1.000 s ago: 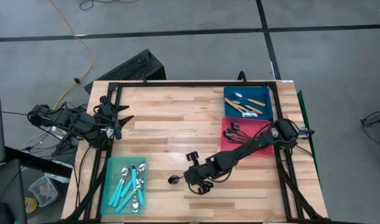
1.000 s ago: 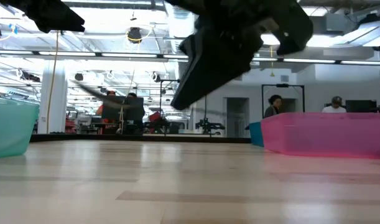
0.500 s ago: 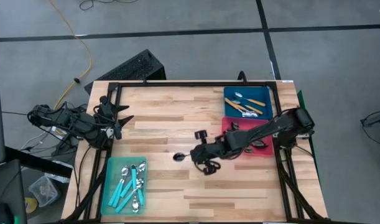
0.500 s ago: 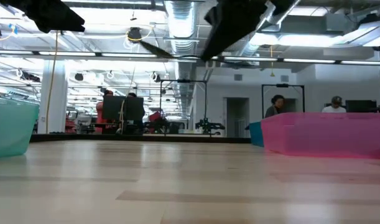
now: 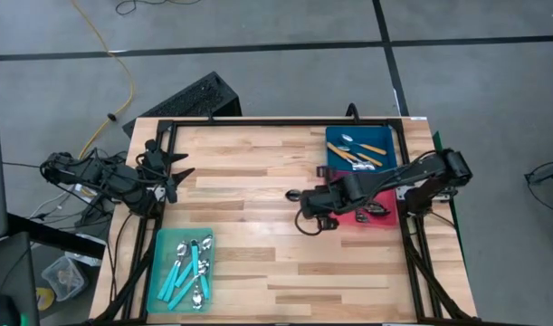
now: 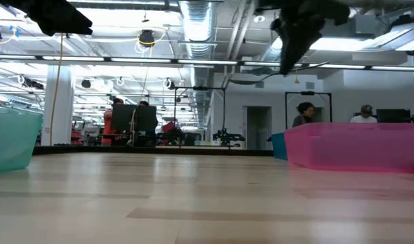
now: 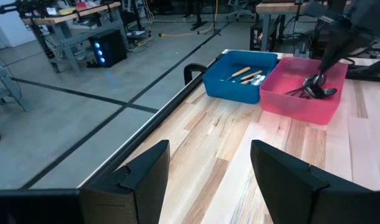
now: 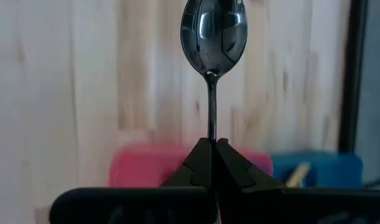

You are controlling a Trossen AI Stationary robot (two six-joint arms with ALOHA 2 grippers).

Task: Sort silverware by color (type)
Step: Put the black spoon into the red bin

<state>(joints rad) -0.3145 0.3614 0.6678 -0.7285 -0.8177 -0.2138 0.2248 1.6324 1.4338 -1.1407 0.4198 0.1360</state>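
My right gripper [image 5: 305, 201] is shut on an all-dark metal spoon [image 8: 213, 37] and hovers above the table just left of the pink tray [image 5: 362, 223], which holds other dark spoons [image 7: 314, 88]. The blue tray [image 5: 334, 136] at the far right holds orange-handled spoons [image 5: 357, 152]. The teal tray [image 5: 164, 238] at the near left holds several teal-handled spoons [image 5: 191, 270]. My left gripper [image 5: 178, 177] waits open at the table's left edge, touching nothing. My right gripper pinches the dark spoon's thin handle [image 8: 211, 124] between its two fingertips [image 8: 230, 162]. The spoon runs straight out along the fingers, bowl [image 8: 213, 30] foremost. It is lifted clear of the table, and its bowl [image 5: 292, 195] points toward the table's left.
Bare wooden tabletop [image 5: 249, 172] lies between the trays. A black frame rail [image 5: 258, 122] runs along the table's edges. Cables and a dark box [image 5: 190, 98] sit on the floor beyond the far left corner. People [image 6: 301, 114] show far off in the room.
My right gripper, still shut on the dark spoon, has travelled from near the table's near edge toward the far edge and the right, up to the pink tray's left side. The spoon has stayed lifted and moved with it.
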